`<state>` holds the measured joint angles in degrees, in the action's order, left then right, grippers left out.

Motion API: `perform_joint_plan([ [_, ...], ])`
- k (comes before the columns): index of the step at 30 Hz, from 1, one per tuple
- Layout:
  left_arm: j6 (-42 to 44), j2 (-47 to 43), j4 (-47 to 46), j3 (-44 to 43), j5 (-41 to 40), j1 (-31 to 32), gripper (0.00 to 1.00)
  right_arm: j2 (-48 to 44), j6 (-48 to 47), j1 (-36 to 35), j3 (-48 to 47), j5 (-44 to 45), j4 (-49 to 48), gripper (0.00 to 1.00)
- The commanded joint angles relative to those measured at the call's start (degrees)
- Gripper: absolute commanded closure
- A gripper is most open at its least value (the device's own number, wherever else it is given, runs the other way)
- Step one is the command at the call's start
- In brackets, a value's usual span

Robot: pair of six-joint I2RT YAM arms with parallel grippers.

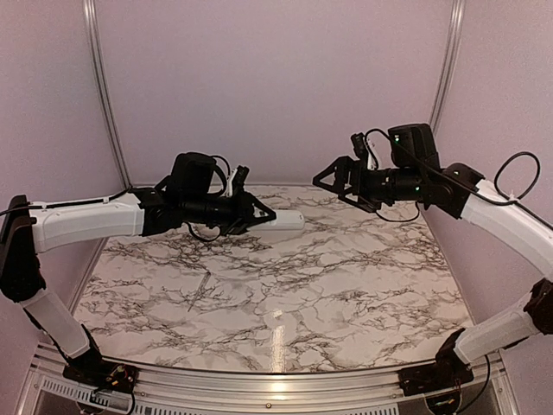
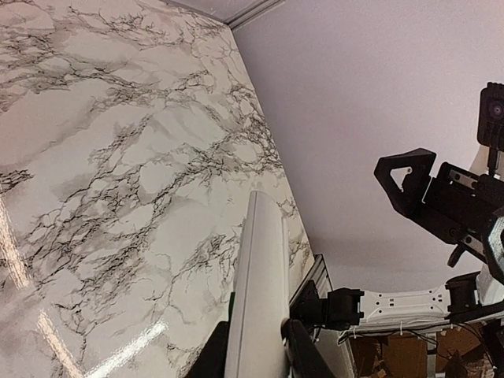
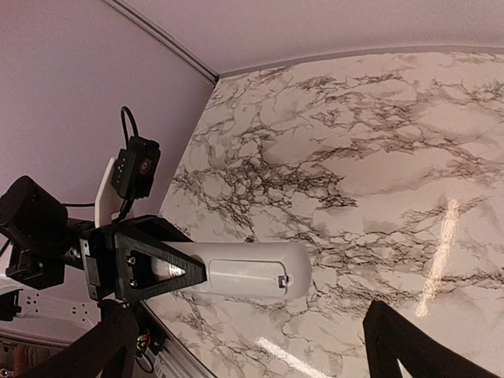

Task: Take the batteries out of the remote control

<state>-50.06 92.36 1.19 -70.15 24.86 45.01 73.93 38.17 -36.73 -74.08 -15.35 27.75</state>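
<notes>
My left gripper is shut on the remote control, a slim white bar held level above the back of the table with its free end pointing right. In the left wrist view the remote runs up from between my fingers. In the right wrist view the remote shows its back face with the battery cover closed and a small latch. The batteries are hidden inside. My right gripper is open and empty, in the air to the right of the remote's end, apart from it.
The marble table top lies below both arms. A thin straight grey line, perhaps a stick, lies left of centre. Pink walls with metal rails enclose the back and sides. A metal rail runs along the near edge.
</notes>
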Motion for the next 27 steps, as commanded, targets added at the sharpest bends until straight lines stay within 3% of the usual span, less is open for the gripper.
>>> perform_joint_plan([
  [1,0.59,1.44,1.23,-1.56,-1.44,0.58,1.00,3.06,-2.45,-3.56,-4.55,-1.77,0.96,0.02],
  [27,-4.02,2.89,-0.63,-4.93,1.95,1.12,1.00,8.51,-1.30,-5.52,-4.35,-3.63,-2.02,0.13],
])
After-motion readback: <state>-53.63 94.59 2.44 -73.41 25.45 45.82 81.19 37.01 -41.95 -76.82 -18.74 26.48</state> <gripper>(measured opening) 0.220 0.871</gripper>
